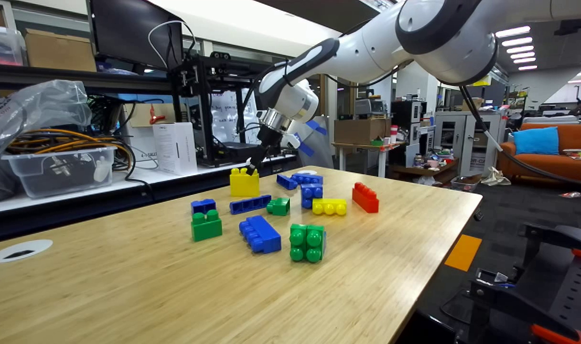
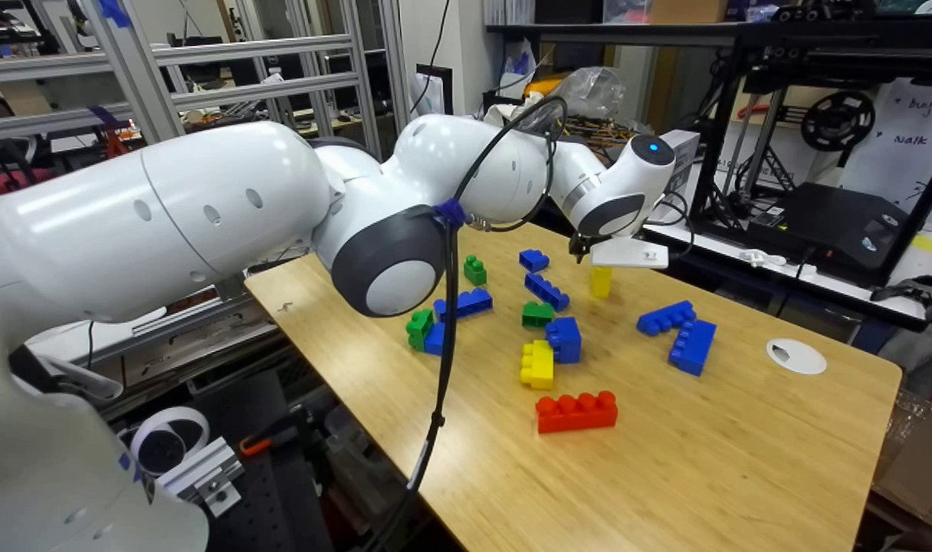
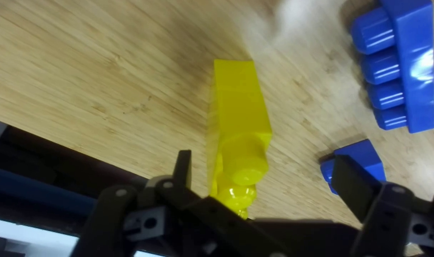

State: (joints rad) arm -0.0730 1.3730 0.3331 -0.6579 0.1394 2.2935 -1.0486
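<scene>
Yellow bricks [image 3: 242,107] are numbering two, blue [image 2: 692,349] seven, green [image 2: 537,314] three, red [image 2: 577,412] one; near a worktop [image 1: 176,286] edge, end effector [image 3: 263,161] is gaping; bin [image 1: 37,172] is holding cables [image 1: 73,142].

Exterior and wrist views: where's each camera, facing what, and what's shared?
In an exterior view: above table level, facing across the light wooden table; white robot arm upper right.
In an exterior view: close beside the arm, facing across the table; arm at left and centre.
Wrist view: on the arm, facing the upright yellow plastic block; open black gripper below.
Both exterior views share the red plastic block; all show the yellow.
</scene>
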